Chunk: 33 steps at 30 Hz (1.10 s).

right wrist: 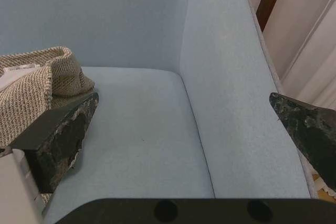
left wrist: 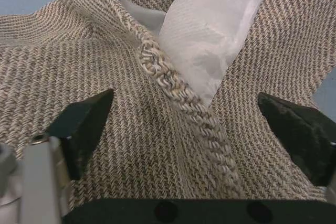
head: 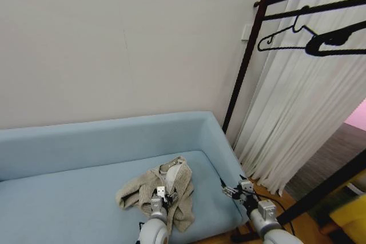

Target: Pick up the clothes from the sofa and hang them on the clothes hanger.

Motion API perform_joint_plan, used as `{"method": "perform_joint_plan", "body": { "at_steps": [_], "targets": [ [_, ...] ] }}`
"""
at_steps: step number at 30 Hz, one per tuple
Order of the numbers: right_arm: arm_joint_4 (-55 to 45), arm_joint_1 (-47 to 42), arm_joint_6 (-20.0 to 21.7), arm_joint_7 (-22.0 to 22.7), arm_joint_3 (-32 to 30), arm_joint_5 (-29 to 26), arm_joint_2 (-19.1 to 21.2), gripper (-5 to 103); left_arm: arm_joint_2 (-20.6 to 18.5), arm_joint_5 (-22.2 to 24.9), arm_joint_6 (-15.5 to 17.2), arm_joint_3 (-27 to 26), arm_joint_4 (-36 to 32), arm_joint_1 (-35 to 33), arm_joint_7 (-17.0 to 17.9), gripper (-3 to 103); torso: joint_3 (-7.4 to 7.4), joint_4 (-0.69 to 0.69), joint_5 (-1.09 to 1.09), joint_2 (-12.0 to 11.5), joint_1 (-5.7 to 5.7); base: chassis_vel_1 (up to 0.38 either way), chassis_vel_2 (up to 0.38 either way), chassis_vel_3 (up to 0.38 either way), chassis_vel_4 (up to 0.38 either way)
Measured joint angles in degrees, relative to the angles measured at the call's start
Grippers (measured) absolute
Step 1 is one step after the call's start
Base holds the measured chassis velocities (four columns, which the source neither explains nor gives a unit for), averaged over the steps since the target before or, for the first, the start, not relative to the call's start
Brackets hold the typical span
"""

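Wide open and empty, the left pincer [left wrist: 185, 100] is held just over the jumper [head: 178, 180] crumpled on the sofa [head: 68, 198]; its thick collar seam [left wrist: 157, 72] should probably be straddled squarely. The right pincer [head: 233, 190] is parked open nearby.

Silver-grey arms [head: 153, 231], black wedge fingers [left wrist: 84, 124]

right pincer [right wrist: 182, 98] spread, knit garment [right wrist: 31, 87], sofa [right wrist: 157, 24]
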<state>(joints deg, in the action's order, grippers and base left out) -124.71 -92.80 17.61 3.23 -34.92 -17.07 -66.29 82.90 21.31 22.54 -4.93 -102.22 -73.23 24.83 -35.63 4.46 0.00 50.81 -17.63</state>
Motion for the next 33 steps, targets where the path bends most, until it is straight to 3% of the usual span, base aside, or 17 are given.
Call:
{"method": "perform_joint_plan", "body": {
  "at_steps": [3, 5, 8, 11, 14, 16, 19, 20, 23, 31, 33],
  "targets": [
    [0.60, 0.49, 0.09, 0.01, 0.17, -0.05, 0.06, 100, 0.04, 0.16, -0.41, -0.05, 1.04, 0.62, -0.70, 72, 0.00, 0.00, 0.00, 0.00, 0.00, 0.000, 0.000, 0.000, 0.000],
    [0.78, 0.58, 0.09, 0.02, 0.21, -0.05, 0.08, 100, 0.05, 0.29, -0.49, -0.06, 1.24, 0.81, -0.86, 72, 0.00, 0.00, 0.00, 0.00, 0.00, 0.000, 0.000, 0.000, 0.000],
    [1.16, 0.80, 0.10, 0.02, 0.28, -0.05, 0.25, 100, 0.14, 0.49, -0.85, -0.08, 2.10, 1.58, -1.21, 55, 0.01, 0.00, 0.00, 0.01, 0.00, 0.000, 0.000, 0.000, 0.000],
    [1.39, 1.06, 0.17, 0.02, 0.32, -0.06, 0.39, 100, 0.16, 0.54, -1.07, -0.07, 2.47, 2.14, -1.35, 49, 0.01, 0.00, 0.00, 0.01, 0.00, 0.000, 0.000, 0.000, 0.000],
    [1.74, 1.45, 0.35, 0.00, 0.42, -0.21, 0.60, 100, 0.18, 0.69, -1.20, -0.06, 3.36, 3.17, -1.49, 33, 0.01, 0.00, 0.00, 0.01, 0.00, 0.000, 0.000, 0.000, 0.000],
    [1.83, 1.55, 0.38, 0.00, 0.44, -0.24, 0.68, 100, 0.19, 0.70, -1.21, -0.06, 3.52, 3.33, -1.50, 33, 0.01, 0.00, 0.00, 0.01, 0.00, 0.000, 0.000, 0.000, 0.000],
    [2.71, 2.59, 0.58, 0.08, 0.64, -0.79, 1.23, 100, 0.22, 0.71, -1.35, -0.33, 4.04, 4.05, -1.52, 17, 0.01, 0.01, 0.00, 0.01, 0.00, 0.000, 0.000, 0.000, 0.000],
    [2.71, 2.59, 0.58, 0.08, 0.64, -0.79, 1.23, 100, 0.22, 0.71, -1.35, -0.33, 4.04, 4.05, -1.52, 17, 0.01, 0.01, 0.00, 0.01, 0.00, 0.000, 0.000, 0.000, 0.000],
    [4.34, 4.80, 1.83, 1.67, 1.62, -4.29, 1.90, 100, -0.12, -0.25, -1.66, -1.51, 3.49, 3.83, -1.56, 2, 0.00, 0.01, -0.01, 0.00, 0.00, 0.000, 0.000, 0.000, 0.000],
    [10.74, 12.77, 4.18, 7.44, 8.05, -14.07, 2.20, 100, -1.86, -4.05, -2.03, -6.99, -0.80, 1.62, -3.12, 2, 0.00, 0.00, -0.02, 0.01, 0.00, 0.000, 0.000, 0.000, 0.000],
    [14.20, 16.66, 4.51, 8.36, 12.35, -16.20, 2.18, 100, -3.11, -4.79, -2.48, -9.67, -2.69, 0.86, -4.06, 2, 0.00, 0.00, -0.01, 0.01, 0.00, 0.000, 0.000, 0.000, 0.000]
  ]
}}
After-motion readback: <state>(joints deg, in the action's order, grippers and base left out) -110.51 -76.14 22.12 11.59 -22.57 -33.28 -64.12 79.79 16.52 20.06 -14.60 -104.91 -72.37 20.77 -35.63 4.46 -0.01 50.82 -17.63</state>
